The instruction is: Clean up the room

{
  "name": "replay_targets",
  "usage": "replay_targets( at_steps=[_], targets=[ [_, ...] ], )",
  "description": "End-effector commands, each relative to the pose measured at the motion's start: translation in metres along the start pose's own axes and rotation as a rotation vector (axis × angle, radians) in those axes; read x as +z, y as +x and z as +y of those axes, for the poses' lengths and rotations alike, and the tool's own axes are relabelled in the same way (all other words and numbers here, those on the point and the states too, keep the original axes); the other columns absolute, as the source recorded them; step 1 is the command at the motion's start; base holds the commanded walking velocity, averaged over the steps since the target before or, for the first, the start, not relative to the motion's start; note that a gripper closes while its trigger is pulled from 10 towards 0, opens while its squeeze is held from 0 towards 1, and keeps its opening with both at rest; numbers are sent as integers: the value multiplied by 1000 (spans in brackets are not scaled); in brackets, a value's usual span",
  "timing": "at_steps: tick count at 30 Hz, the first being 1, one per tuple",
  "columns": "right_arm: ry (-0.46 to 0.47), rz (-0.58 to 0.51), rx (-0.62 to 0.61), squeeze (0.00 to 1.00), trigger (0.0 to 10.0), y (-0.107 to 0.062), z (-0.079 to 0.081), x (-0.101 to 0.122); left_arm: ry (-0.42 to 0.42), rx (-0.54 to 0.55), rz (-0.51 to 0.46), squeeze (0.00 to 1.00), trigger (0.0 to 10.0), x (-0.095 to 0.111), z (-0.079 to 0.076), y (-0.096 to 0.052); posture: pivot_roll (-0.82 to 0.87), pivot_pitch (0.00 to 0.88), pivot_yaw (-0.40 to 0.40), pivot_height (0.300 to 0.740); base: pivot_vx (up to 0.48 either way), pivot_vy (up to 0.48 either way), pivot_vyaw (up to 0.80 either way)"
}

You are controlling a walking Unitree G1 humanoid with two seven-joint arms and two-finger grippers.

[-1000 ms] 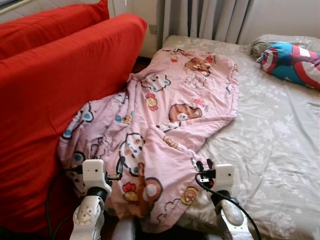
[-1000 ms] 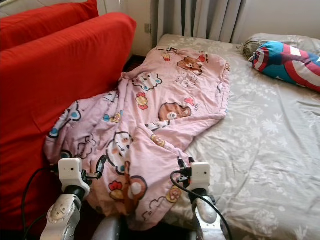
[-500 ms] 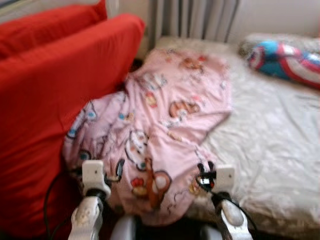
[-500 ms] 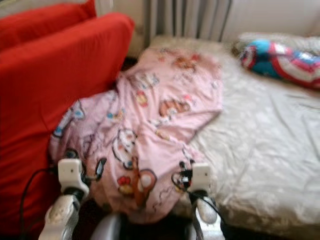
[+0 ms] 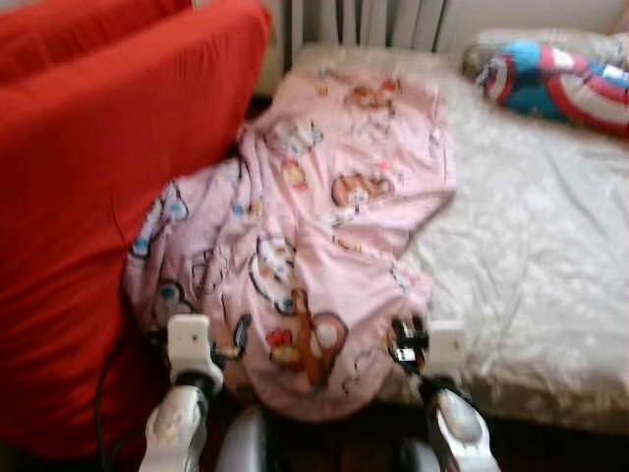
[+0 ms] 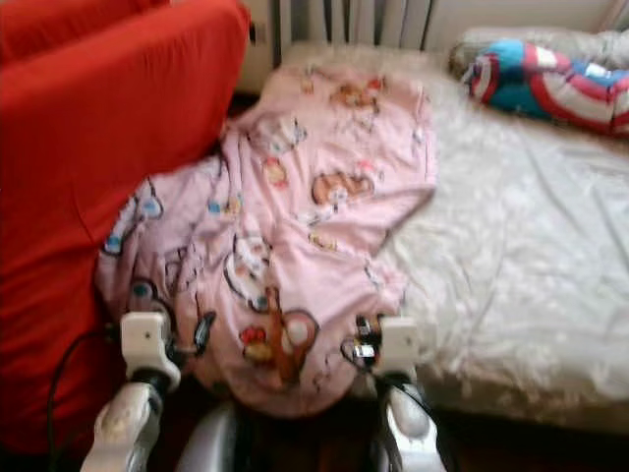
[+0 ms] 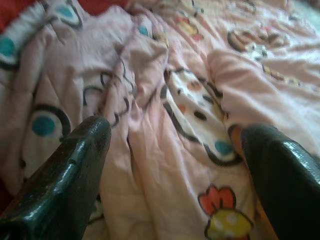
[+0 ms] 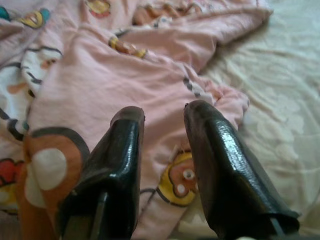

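A pink blanket printed with cartoon animals lies crumpled across the left part of the bed, its left side bunched against the red sofa. Its near end hangs over the bed's front edge. My left gripper hovers at the blanket's lower left; in the left wrist view it is wide open above the cloth. My right gripper is at the blanket's lower right corner; in the right wrist view it is open by a narrow gap with nothing between the fingers.
A blue, red and white shield-print pillow lies at the bed's far right. Grey curtains hang behind the bed. The red sofa stands tight against the bed's left side. Dark floor shows below the bed's front edge.
The whole picture has shifted and blurred, so the camera has moved; more of the bed's front edge and floor shows. Both grippers have shifted over the blanket.
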State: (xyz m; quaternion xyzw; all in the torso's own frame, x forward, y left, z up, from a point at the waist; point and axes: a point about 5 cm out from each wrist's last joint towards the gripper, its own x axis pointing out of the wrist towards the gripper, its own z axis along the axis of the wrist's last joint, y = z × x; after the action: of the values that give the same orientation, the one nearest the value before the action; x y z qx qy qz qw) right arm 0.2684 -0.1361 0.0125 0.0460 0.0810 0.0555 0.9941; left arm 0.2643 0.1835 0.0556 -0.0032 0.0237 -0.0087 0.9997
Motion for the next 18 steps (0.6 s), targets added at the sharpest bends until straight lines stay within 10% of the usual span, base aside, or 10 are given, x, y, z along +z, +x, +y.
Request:
replay_targets(
  at_steps=[1,18],
  targets=[
    [-3,4,-6,0,10000,0,-3,0,-9,-7,0,0,10000,0,-2,-2,-28,104,-14,646,0,0,0],
    [0,5,-2,0,10000,0,-2,0,-11,-15,-1,0,10000,1,-3,-1,-26,103,-13,646,0,0,0]
  ],
)
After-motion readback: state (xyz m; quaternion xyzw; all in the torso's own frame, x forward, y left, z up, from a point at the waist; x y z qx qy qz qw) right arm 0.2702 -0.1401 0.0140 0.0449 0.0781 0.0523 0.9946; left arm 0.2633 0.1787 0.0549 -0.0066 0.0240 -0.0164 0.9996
